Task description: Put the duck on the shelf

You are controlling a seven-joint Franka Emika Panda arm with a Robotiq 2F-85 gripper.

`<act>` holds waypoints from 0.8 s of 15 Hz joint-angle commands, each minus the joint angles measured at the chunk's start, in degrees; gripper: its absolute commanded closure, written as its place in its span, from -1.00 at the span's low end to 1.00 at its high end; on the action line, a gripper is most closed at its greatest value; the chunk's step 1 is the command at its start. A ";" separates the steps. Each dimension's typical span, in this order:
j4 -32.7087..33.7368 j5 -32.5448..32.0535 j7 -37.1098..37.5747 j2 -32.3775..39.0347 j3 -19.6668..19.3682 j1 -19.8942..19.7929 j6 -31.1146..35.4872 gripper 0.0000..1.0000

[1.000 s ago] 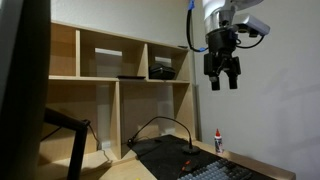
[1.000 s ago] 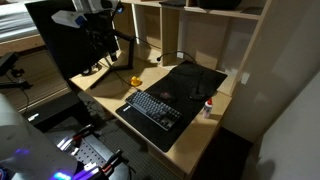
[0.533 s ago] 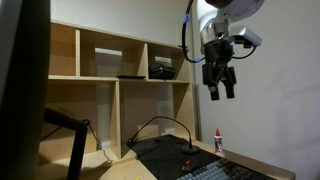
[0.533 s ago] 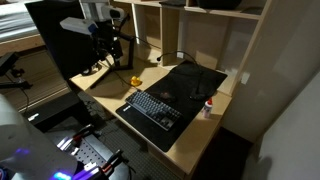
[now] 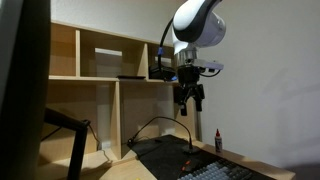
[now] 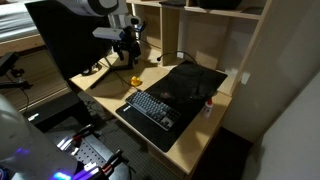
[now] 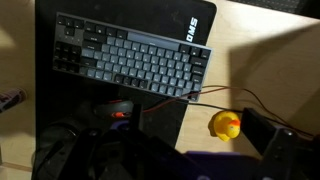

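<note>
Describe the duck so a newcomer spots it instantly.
Start at the light-wood desk with the black desk mat and grey keyboard. On bare wood just off the mat's edge sits the duck: tiny, bright yellow, the only yellow thing there.

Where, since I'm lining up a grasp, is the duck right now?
In the wrist view the duck sits on bare wood at lower right, just beside the black mat, below-right of the keyboard.

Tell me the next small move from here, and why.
Probably slide the gripper sideways until it is centred over the duck, before descending. In the wrist view the duck sits right of centre, on the bare desk just off the black mat. The gripper hangs well above the desk, holding nothing.
</note>
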 commanded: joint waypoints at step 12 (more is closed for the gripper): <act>1.18 6.54 3.02 16.33 3.30 4.17 15.81 -1.00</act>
